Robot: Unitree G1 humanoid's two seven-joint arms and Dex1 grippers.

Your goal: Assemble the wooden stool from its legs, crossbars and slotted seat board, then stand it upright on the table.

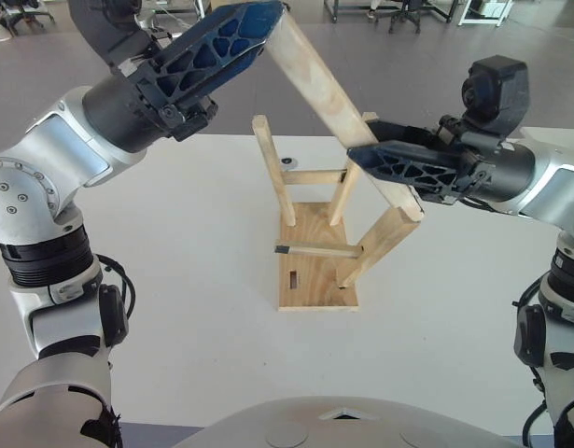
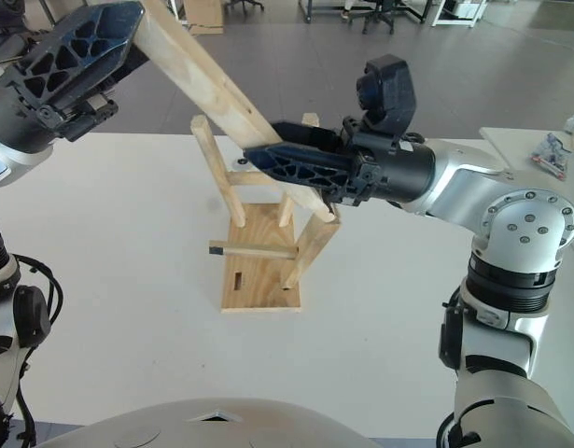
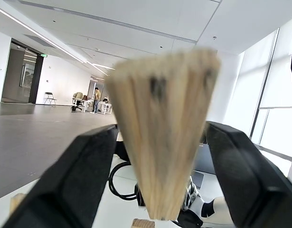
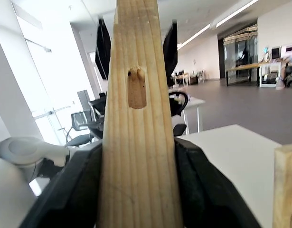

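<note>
The white surface (image 1: 175, 243) carries the slotted seat board (image 1: 310, 280), lying flat near its middle. Above it a loose leg (image 1: 319, 79) slants from high on the left down to the right. The left pincer (image 1: 268, 23) is clamped on its upper end, the right pincer (image 1: 363, 142) closed around it low down. Three legs stand on the board: a tilted far-left leg (image 1: 273, 173), a middle leg (image 1: 343, 194) and a leaning right leg (image 1: 377, 245). An upper crossbar (image 1: 315, 176) joins the first two. A lower crossbar (image 1: 319, 250) juts left from the right leg.
</note>
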